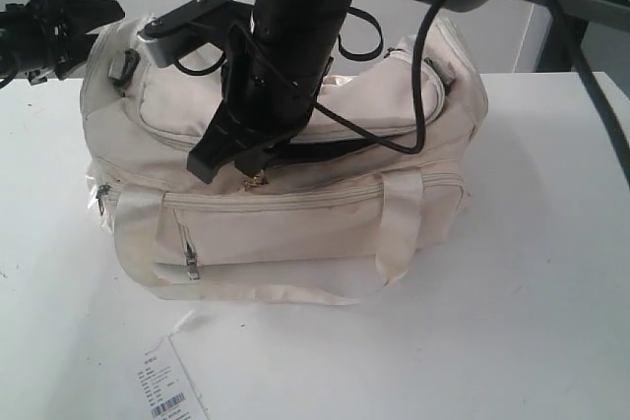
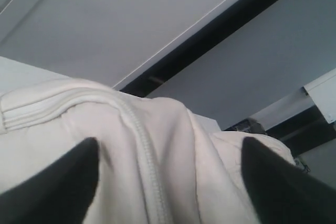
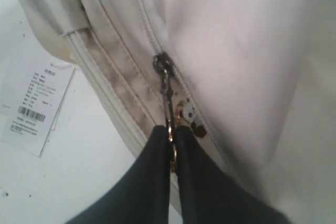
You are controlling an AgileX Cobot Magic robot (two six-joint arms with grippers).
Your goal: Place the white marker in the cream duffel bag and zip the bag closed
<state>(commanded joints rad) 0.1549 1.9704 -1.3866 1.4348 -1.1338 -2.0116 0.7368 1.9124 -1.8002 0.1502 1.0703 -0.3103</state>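
The cream duffel bag stands on the white table. Reaching across from the upper right, my right gripper is shut on the grey zip pull of the top zip, beside the gold charm. To the right of that gripper a dark slit of open zip shows. My left gripper is open at the bag's left end, its fingers wide apart with cream fabric between them. The white marker is out of view.
A white paper barcode tag lies on the table in front of the bag. A loose webbing handle hangs down the bag's front. The right arm's black cable loops over the bag's top.
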